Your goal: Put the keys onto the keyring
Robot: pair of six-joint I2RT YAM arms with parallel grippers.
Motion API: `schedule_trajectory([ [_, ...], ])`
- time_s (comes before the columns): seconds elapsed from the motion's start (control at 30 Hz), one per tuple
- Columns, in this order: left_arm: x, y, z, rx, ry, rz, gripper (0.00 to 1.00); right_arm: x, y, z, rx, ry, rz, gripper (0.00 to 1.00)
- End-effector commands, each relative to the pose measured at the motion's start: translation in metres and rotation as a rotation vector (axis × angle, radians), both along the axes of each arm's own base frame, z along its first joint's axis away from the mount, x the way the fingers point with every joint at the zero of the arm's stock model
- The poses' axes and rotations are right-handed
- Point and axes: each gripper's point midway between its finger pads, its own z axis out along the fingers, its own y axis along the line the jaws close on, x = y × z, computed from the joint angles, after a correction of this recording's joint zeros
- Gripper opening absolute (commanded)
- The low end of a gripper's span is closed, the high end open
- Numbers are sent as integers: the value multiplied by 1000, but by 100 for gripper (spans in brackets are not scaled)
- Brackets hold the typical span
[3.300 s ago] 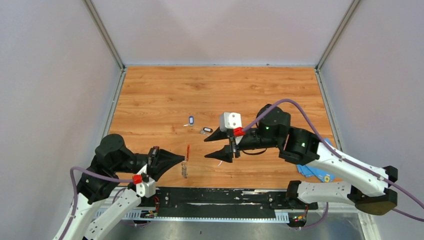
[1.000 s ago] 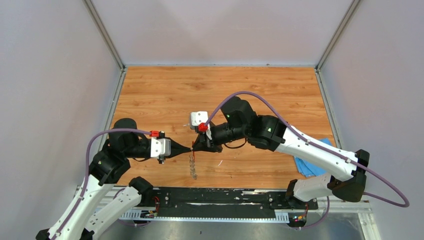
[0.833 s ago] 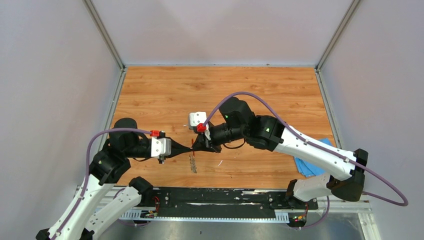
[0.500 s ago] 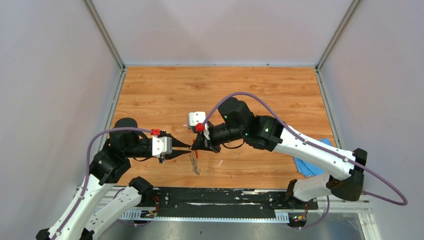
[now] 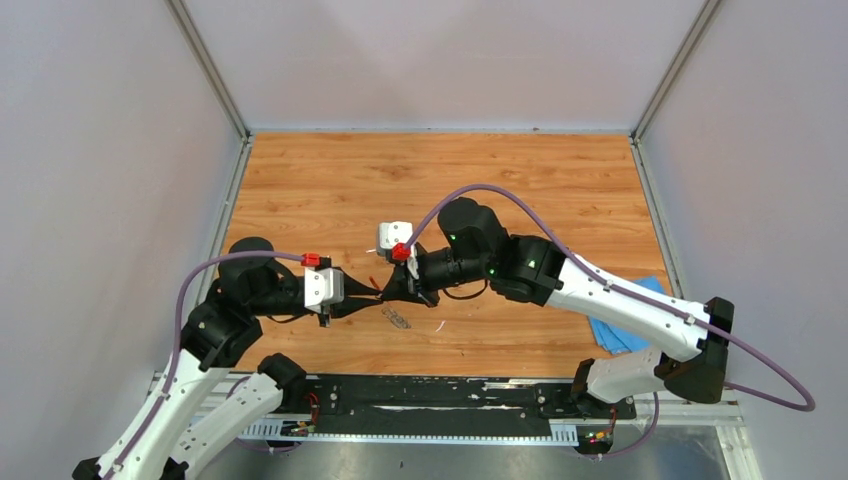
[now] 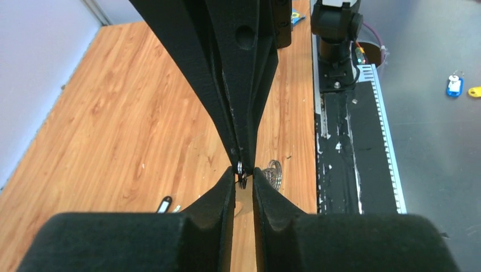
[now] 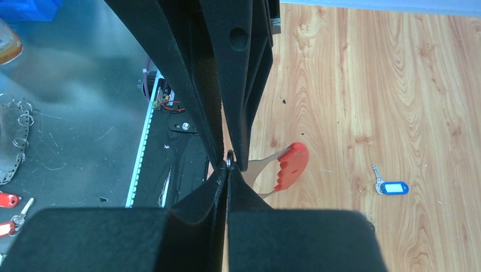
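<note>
The keyring hangs between both grippers near the table's front. Its red piece (image 7: 291, 165) juts out to one side, and a bunch of grey rings (image 5: 396, 317) hangs above the wood. My right gripper (image 7: 228, 165) is shut on one silvery ring. My left gripper (image 6: 244, 174) faces it tip to tip, its jaws a narrow gap apart around hanging rings, wood showing through the gap. The blue-headed key (image 7: 391, 187) lies on the table beyond the grippers. The black-headed key (image 6: 164, 204) lies close by. In the top view the right arm hides both keys.
A blue cloth (image 5: 625, 335) lies at the table's right edge under the right arm. The black base rail (image 5: 430, 395) runs along the front edge. Off the table, spare keys (image 6: 454, 85) and loose rings (image 7: 17, 130) lie on the metal floor.
My left gripper let go of the ring, opened, and has narrowed again. My right gripper closed on the ring. The dangling grey rings swung and still hang above the wood.
</note>
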Motion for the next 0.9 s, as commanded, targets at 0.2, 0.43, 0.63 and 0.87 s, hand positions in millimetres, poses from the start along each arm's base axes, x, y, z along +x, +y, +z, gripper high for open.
schedule_trajectory([
  [0.2,17,7,-8,-19,35,149,0,-9,-1,20,113,10,3,0],
  [0.43,23,9,2,-67,54,204,0,-12,4,12,127,66,-2,1],
  [0.63,23,12,-3,-38,49,215,0,-12,6,10,123,78,-2,8],
  [0.87,21,17,-6,-15,-2,209,0,-8,1,15,93,117,-30,36],
])
